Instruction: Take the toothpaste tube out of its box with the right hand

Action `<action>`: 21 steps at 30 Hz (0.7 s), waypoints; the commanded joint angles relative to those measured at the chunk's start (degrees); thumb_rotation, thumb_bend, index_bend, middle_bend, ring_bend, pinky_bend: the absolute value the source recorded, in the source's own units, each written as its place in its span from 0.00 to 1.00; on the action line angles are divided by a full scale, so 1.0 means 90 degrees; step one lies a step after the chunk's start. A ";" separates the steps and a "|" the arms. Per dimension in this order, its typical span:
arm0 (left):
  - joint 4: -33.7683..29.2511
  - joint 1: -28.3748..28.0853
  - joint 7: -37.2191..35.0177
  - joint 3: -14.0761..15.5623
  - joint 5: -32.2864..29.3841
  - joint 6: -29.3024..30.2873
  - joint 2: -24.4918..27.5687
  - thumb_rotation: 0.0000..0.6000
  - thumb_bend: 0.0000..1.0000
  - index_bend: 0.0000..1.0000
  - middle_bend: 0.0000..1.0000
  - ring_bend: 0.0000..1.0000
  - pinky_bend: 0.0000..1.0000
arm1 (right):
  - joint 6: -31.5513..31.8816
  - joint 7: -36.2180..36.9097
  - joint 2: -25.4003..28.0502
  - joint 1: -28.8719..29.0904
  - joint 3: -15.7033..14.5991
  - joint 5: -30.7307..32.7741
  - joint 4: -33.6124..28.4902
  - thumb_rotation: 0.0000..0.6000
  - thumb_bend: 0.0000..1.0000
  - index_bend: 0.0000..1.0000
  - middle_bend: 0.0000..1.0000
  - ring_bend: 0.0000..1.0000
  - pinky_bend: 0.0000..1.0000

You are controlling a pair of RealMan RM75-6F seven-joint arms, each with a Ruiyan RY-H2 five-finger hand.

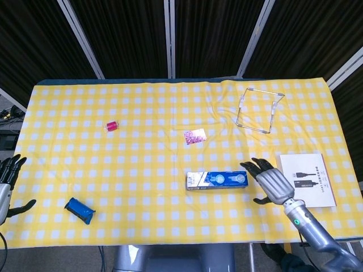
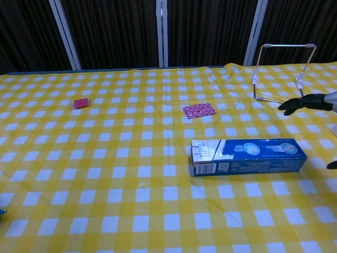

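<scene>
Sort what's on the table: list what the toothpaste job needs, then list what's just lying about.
Needed for the job:
toothpaste box, lying flat
right hand, open, just beside the box's right end

Just lying about:
wire stand
pink patterned card
small pink item
blue packet
white booklet
left hand, open at the table edge

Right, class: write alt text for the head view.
The right hand, open, hovers just right of a blue toothpaste box lying on a yellow checked table. A white booklet lies further right; the left hand waits at the left edge.
</scene>
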 commanded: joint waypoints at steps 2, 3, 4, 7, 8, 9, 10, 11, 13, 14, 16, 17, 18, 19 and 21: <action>0.0035 -0.0043 0.0004 -0.0039 -0.0104 -0.0087 -0.0020 1.00 0.00 0.00 0.00 0.00 0.00 | -0.0391 -0.0379 -0.0679 0.0349 0.0282 0.0564 0.0449 1.00 0.00 0.14 0.17 0.08 0.19; 0.0038 -0.0049 0.0015 -0.0042 -0.0117 -0.0101 -0.0024 1.00 0.00 0.00 0.00 0.00 0.00 | -0.0411 -0.0403 -0.0759 0.0368 0.0296 0.0615 0.0504 1.00 0.00 0.14 0.17 0.09 0.20; 0.0042 -0.0057 0.0024 -0.0043 -0.0129 -0.0117 -0.0028 1.00 0.00 0.00 0.00 0.00 0.00 | -0.0435 -0.0423 -0.0829 0.0387 0.0305 0.0657 0.0552 1.00 0.00 0.14 0.18 0.10 0.21; 0.0044 -0.0068 0.0046 -0.0047 -0.0161 -0.0145 -0.0042 1.00 0.00 0.00 0.00 0.00 0.00 | -0.0526 -0.0473 -0.1011 0.0463 0.0320 0.0748 0.0639 1.00 0.00 0.15 0.20 0.13 0.25; 0.0044 -0.0069 0.0052 -0.0048 -0.0165 -0.0144 -0.0045 1.00 0.00 0.00 0.00 0.00 0.00 | -0.0549 -0.0485 -0.1056 0.0485 0.0325 0.0766 0.0656 1.00 0.00 0.15 0.20 0.13 0.26; 0.0042 -0.0069 0.0057 -0.0048 -0.0167 -0.0142 -0.0048 1.00 0.00 0.00 0.00 0.00 0.00 | -0.0569 -0.0498 -0.1102 0.0509 0.0334 0.0787 0.0677 1.00 0.00 0.15 0.21 0.14 0.26; 0.0042 -0.0069 0.0064 -0.0047 -0.0167 -0.0141 -0.0052 1.00 0.00 0.00 0.00 0.00 0.00 | -0.0585 -0.0506 -0.1152 0.0532 0.0346 0.0809 0.0700 1.00 0.00 0.16 0.21 0.14 0.27; 0.0041 -0.0069 0.0080 -0.0041 -0.0164 -0.0143 -0.0059 1.00 0.00 0.00 0.00 0.00 0.00 | -0.0618 -0.0530 -0.1237 0.0572 0.0362 0.0843 0.0750 1.00 0.01 0.16 0.22 0.15 0.27; 0.0037 -0.0072 0.0097 -0.0033 -0.0161 -0.0151 -0.0068 1.00 0.00 0.00 0.00 0.00 0.00 | -0.0647 -0.0596 -0.1348 0.0624 0.0381 0.0880 0.0838 1.00 0.03 0.19 0.25 0.18 0.29; 0.0036 -0.0073 0.0104 -0.0031 -0.0160 -0.0154 -0.0071 1.00 0.00 0.00 0.00 0.00 0.00 | -0.0661 -0.0640 -0.1398 0.0649 0.0386 0.0896 0.0883 1.00 0.04 0.21 0.27 0.20 0.31; 0.0036 -0.0074 0.0118 -0.0029 -0.0161 -0.0154 -0.0078 1.00 0.00 0.00 0.00 0.00 0.00 | -0.0659 -0.0714 -0.1498 0.0688 0.0405 0.0924 0.0968 1.00 0.07 0.24 0.31 0.24 0.34; 0.0037 -0.0075 0.0123 -0.0029 -0.0168 -0.0156 -0.0082 1.00 0.00 0.00 0.00 0.00 0.00 | -0.0639 -0.0759 -0.1569 0.0703 0.0416 0.0946 0.1021 1.00 0.08 0.27 0.32 0.26 0.35; 0.0039 -0.0076 0.0126 -0.0030 -0.0172 -0.0158 -0.0084 1.00 0.00 0.00 0.00 0.00 0.00 | -0.0626 -0.0784 -0.1608 0.0708 0.0422 0.0964 0.1050 1.00 0.09 0.28 0.33 0.27 0.36; 0.0041 -0.0078 0.0128 -0.0031 -0.0177 -0.0161 -0.0086 1.00 0.00 0.00 0.00 0.00 0.00 | -0.0621 -0.0811 -0.1643 0.0717 0.0424 0.0978 0.1078 1.00 0.11 0.30 0.34 0.28 0.37; 0.0049 -0.0087 0.0134 -0.0032 -0.0189 -0.0179 -0.0092 1.00 0.00 0.00 0.00 0.00 0.00 | -0.0632 -0.0927 -0.1711 0.0745 0.0405 0.1003 0.1155 1.00 0.14 0.32 0.37 0.31 0.40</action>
